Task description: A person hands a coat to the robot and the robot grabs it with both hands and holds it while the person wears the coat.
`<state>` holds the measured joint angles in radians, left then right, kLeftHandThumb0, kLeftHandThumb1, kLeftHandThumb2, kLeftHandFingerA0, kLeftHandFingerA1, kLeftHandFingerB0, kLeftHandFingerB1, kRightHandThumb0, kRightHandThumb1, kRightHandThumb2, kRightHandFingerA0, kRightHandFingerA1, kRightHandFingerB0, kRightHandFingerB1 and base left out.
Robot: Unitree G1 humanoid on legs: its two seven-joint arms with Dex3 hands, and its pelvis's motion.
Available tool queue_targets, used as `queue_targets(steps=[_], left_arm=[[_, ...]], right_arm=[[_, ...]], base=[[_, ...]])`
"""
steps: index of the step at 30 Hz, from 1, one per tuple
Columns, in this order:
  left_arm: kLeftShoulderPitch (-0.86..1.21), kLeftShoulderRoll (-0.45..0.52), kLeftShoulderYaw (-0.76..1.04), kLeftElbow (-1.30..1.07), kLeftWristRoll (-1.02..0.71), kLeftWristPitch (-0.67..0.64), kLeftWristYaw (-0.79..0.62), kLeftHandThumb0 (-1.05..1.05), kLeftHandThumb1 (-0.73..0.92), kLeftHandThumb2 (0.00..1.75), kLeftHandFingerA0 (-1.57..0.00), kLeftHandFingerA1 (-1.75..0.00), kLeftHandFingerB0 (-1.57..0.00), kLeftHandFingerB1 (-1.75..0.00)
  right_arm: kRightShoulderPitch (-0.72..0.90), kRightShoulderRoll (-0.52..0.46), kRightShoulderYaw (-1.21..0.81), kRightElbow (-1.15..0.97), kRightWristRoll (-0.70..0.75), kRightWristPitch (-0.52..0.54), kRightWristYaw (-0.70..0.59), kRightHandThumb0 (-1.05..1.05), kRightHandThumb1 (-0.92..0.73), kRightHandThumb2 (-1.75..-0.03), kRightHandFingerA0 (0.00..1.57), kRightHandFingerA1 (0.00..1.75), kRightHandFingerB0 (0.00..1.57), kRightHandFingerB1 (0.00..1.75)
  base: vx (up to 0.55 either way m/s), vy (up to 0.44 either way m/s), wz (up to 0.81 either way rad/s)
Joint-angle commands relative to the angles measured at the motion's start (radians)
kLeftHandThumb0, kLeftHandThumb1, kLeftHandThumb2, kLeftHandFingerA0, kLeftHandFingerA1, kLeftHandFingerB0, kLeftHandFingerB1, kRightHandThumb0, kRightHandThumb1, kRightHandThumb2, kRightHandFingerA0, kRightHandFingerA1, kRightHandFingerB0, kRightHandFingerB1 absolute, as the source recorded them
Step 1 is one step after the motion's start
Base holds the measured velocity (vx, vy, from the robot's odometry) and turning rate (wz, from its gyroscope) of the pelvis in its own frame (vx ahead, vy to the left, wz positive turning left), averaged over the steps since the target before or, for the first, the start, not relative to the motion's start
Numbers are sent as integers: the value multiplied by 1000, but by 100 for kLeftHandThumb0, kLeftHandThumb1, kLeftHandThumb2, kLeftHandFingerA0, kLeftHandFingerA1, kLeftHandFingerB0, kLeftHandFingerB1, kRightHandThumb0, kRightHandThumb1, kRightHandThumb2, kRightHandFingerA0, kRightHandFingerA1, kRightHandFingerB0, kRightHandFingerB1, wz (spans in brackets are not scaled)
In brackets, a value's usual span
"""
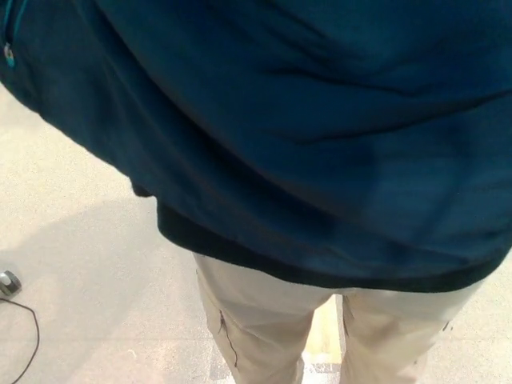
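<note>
- Head view only, so that's all I have to go on.
- Coat [320, 136]: dark blue fabric fills the top and right of frame, very close to the camera. Hem runs as a slanting line from upper left down to lower right.
- It's hanging over the person's beige trousers [264, 328], which show below the hem, both legs visible. Looks to me like it's on or against the person's back, but I can't confirm the sleeves.
- Small teal bit, maybe a zipper pull [8, 54], at the far left edge of the fabric.
- Neither robot hand shows. No forearm either. Can't say if the fingers are apart, together or clamped on the coat, so grip is unverified from here.
- Which arm is nearer the coat: can't tell. My guess is both sit above the frame, near the collar, with the coat's long axis dropping away from them toward the floor [80, 264].
- Floor is pale and speckled; a black cable [30, 336] and a small grey object [8, 282] lie at lower left, well apart from the person.
- Judgement: late in the wearing step; next move depends on hand state I can't see.
</note>
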<state>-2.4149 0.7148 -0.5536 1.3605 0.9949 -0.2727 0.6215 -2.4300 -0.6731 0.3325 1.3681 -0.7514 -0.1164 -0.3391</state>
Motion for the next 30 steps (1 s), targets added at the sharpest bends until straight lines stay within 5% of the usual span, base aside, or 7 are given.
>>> queue_targets(steps=[1,2,8,9,16,20,30], left_arm=[[-10,-14,141,-2,-165,1,-230,-105,74,109,0,-29,0,-11],[-6,-14,130,-4,-141,21,-208,-105,75,110,0,-29,0,-8],[32,5,160,-24,-136,19,-202,-87,82,85,0,0,0,0],[39,6,181,-31,-161,11,-207,-104,79,109,0,-21,0,-7],[155,90,240,-192,-179,9,-120,-104,88,114,0,-8,0,0],[439,157,363,-554,-254,4,-183,-95,86,109,0,-5,0,0],[1342,30,770,-1456,-307,33,-189,-83,80,106,0,-8,-3,-13]], right_arm=[[-4,-25,-77,-8,94,-21,145,-105,-70,-108,0,15,0,8],[0,-24,-88,-10,101,-28,134,-98,-83,-66,0,0,0,0],[31,-25,-89,-29,78,-62,57,-94,-87,-66,0,0,0,0],[34,-30,-96,-36,84,-73,47,-105,-75,-111,0,15,0,7],[129,-76,-249,-139,225,-240,104,-105,-79,-112,0,4,0,3],[351,-113,-319,-373,290,-365,99,-86,-87,-66,0,0,0,0],[1180,35,-546,-1355,366,-351,57,-85,-68,-107,0,14,0,13]], base=[[0,0,0],[0,0,0],[0,0,0],[0,0,0],[0,0,0],[0,0,0],[0,0,0]])
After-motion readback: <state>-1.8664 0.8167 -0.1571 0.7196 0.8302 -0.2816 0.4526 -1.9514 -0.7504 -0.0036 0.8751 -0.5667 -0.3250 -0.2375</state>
